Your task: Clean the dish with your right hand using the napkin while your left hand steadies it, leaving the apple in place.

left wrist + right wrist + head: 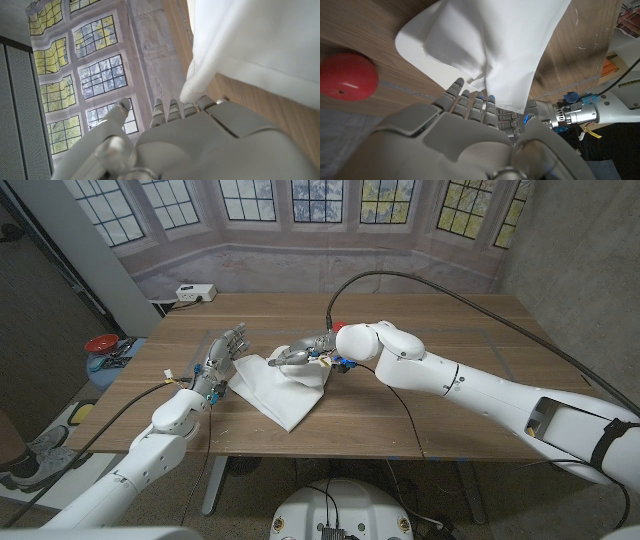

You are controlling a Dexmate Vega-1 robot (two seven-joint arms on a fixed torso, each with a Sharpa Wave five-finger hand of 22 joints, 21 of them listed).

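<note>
From the head view, a wooden table (400, 415) of long planks stands before a backdrop printed with tall leaded windows (300, 200); a grey concrete wall (580, 250) rises on the right. The white napkin (280, 392) lies spread near the table's middle, draped over the dish (292, 352). The right hand (318, 350) hovers over the napkin at the dish, fingers extended. The left hand (222, 360) stands just left of the napkin, fingers extended and apart, holding nothing. The apple (335, 325) peeks out red behind the right wrist.

In the left wrist view, the left hand (190, 135) reaches its fingertips to the napkin (260, 40) edge, the window backdrop (85, 80) beyond.

In the right wrist view, the right hand (470, 125) hovers open over the napkin (515, 45) and the white dish (420, 45). The apple (347, 77) sits on the wood beside the dish.
</note>
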